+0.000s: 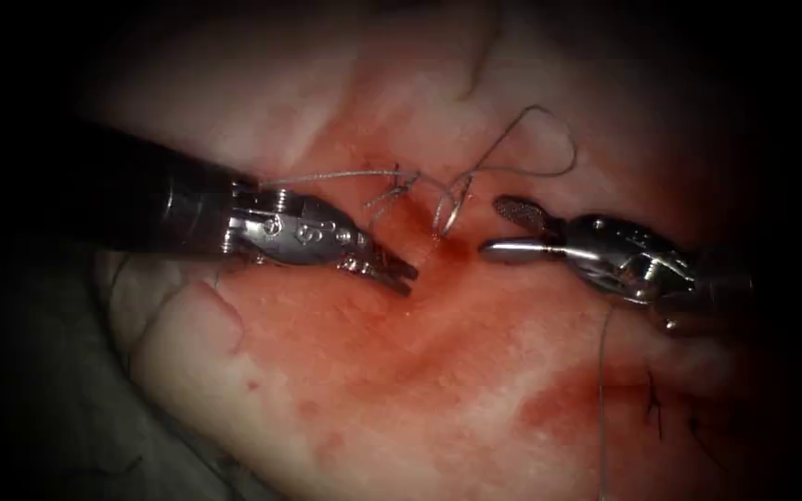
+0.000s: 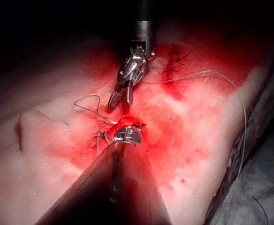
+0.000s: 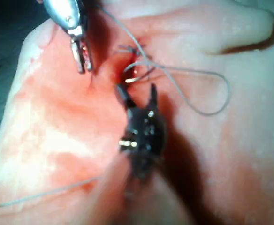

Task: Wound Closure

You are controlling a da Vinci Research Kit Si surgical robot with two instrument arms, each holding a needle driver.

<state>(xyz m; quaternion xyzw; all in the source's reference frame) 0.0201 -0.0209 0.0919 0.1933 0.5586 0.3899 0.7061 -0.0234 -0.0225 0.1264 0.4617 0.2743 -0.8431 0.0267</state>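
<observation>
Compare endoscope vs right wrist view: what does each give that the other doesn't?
Endoscope: dark cut thread ends right of the cut. Right wrist: the right tool from behind, jaws open just short of the needle. Both: left tool and right tool holding nothing, needle standing in the tissue at the cut, thread looped beyond it.

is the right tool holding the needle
No, the right tool's jaws stand open and empty beside the needle, which stands in the tissue.
</observation>
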